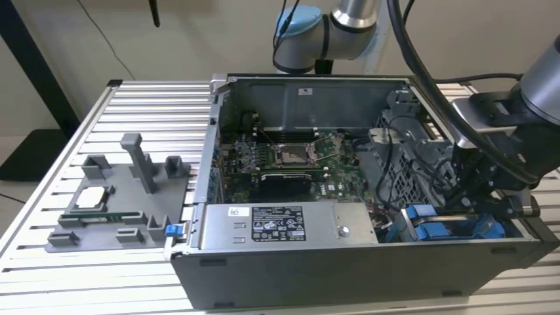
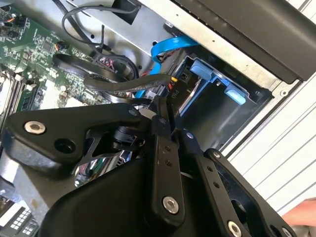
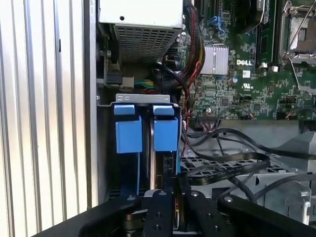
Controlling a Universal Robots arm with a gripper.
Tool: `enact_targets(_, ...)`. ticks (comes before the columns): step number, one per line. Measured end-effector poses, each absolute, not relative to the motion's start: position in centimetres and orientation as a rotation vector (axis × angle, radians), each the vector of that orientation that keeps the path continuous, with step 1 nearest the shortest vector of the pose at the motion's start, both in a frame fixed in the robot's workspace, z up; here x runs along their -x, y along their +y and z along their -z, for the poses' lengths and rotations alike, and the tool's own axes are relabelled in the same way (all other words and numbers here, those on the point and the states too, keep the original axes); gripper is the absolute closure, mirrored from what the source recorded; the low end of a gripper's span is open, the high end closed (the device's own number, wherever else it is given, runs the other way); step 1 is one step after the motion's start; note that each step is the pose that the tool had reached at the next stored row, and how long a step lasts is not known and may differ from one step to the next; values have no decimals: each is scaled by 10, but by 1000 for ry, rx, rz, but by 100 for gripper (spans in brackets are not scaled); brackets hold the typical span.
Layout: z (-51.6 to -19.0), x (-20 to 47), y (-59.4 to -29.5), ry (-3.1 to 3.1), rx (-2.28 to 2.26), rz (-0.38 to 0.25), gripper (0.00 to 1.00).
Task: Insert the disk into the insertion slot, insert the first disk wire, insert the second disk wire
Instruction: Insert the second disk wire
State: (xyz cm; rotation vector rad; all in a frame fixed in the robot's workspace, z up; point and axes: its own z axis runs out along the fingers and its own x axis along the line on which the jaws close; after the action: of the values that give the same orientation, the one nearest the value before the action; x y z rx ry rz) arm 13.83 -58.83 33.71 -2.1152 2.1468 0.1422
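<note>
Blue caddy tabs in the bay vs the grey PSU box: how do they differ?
Colour: the caddy tabs are bright blue plastic; the PSU box is grey metal.
Count: two tabs stand side by side in the bay; the PSU box is a single unit.
Marking: the tabs look plain; the PSU box carries a black-and-white label on top.
Gripper: the gripper sits right at the tabs, apart from the PSU box.
Shared: both sit inside the open case.

We see the open computer case (image 1: 350,197) on the table (image 1: 140,118), with a parts tray (image 1: 114,203) at the exterior view's left. Inside, the motherboard (image 1: 289,157) lies behind the power supply (image 1: 284,226); the disk (image 1: 442,230) sits in the insertion slot (image 1: 411,220) at the right corner, the hand (image 1: 477,203) just above.
</note>
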Motion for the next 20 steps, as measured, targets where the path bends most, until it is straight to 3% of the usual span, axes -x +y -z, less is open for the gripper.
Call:
enact_targets(6, -333, -138, -588, 2147, 2115, -142, 100)
enact_targets(7, -333, -138, -588, 2146, 2115, -143, 0)
enact_targets(20, -375, -138, -588, 2147, 2115, -143, 0)
